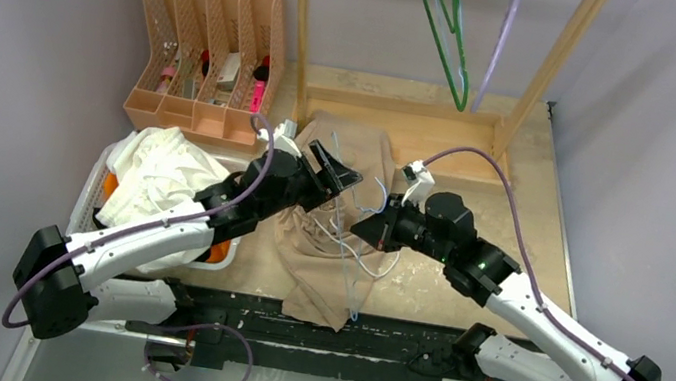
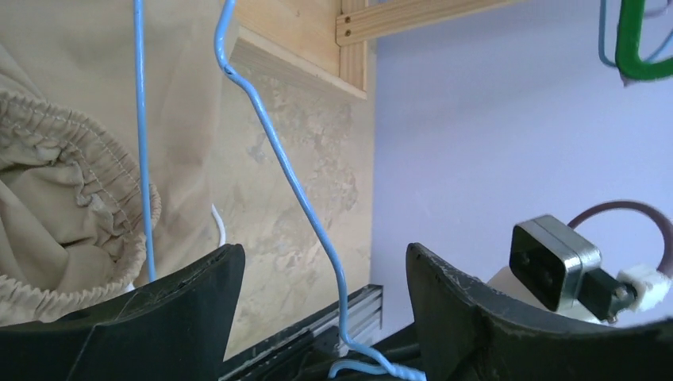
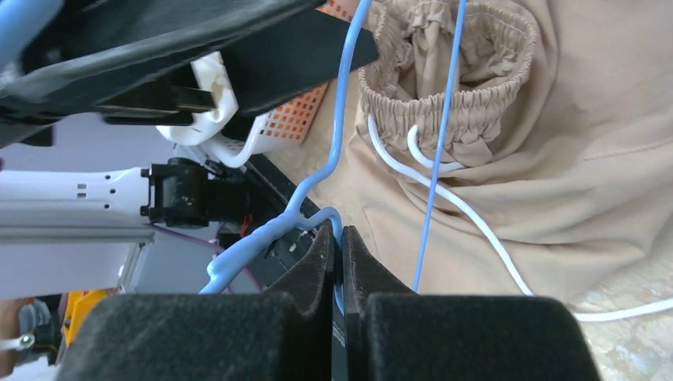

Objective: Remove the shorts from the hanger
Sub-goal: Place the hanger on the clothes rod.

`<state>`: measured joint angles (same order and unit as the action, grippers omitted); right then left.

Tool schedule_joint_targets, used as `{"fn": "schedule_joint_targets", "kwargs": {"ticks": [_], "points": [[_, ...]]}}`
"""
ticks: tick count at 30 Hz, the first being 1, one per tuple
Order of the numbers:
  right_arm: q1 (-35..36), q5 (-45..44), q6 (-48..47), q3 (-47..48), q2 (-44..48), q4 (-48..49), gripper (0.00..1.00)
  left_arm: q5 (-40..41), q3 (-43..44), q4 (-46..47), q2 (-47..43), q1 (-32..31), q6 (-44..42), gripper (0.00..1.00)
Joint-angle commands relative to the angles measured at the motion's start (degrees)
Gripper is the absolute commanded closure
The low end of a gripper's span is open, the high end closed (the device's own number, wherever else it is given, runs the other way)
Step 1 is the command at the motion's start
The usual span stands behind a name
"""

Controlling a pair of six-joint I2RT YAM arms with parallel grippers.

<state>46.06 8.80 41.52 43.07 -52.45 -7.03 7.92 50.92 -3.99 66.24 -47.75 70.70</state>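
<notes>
Pinching the blue hanger point(image 3: 238, 258) at its twisted neck: right gripper point(image 3: 341, 238), pads fully closed on the wire; left gripper point(image 2: 325, 262) has its jaws wide apart, one on each side of the hanger wire, holding nothing, hovering well above the cloth. Beige shorts point(image 1: 311, 278) lie crumpled on the table point(image 1: 530, 229) between the two arms, elastic waistband point(image 3: 444, 103) facing the right wrist camera; hanger wire runs across the waistband opening, can't tell if it's threaded through; white drawstring point(image 3: 476, 226) trails out over the cloth onto the table. White shorts point(image 1: 165, 170) are heaped in the white basket point(image 1: 91, 189) at the left edge, orange cloth point(image 1: 219, 252) showing under them. Wooden rack point(image 1: 544, 70) stands at the back with a green hanger point(image 1: 448, 35) on it.
</notes>
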Motion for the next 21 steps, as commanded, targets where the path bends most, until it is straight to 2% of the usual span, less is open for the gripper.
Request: {"fn": "schedule_joint_targets", "kwargs": {"ticks": [1, 4, 6, 11, 12, 15, 17, 21], "points": [[0.0, 5.2, -2.3, 1.6, -0.6, 5.5, 1.00, 4.9, -4.1, 9.7, -1.0, 0.0, 14.8, 0.30], [0.0, 5.3, -2.3, 1.1, -0.7, 6.1, 1.00, 5.1, -4.3, 9.0, -0.5, 0.0, 17.2, 0.40], [0.0, 5.5, -2.3, 0.9, -1.0, 6.4, 1.00, 5.4, -4.0, 7.7, -0.3, 0.0, 17.9, 0.52], [0.0, 6.1, -2.5, 0.7, -1.8, 6.7, 1.00, 8.4, -4.8, 5.8, -1.7, 0.0, 19.8, 0.94], [0.1, 6.4, -2.5, 0.6, -1.9, 6.8, 1.00, 9.1, -4.8, 4.6, -2.0, 0.0, 20.6, 1.00], [0.0, 6.2, -2.5, 0.8, -1.8, 6.1, 0.99, 10.3, -5.2, 3.1, -2.6, 0.1, 21.6, 1.00], [0.0, 5.8, -2.4, 0.9, -1.5, 5.3, 0.89, 10.7, -5.6, 2.2, -2.8, 0.0, 23.3, 1.00], [0.1, 4.7, -1.4, -0.2, 1.3, 4.2, 0.52, 12.8, -6.0, 0.2, -4.0, 0.0, 30.5, 1.00]]}}
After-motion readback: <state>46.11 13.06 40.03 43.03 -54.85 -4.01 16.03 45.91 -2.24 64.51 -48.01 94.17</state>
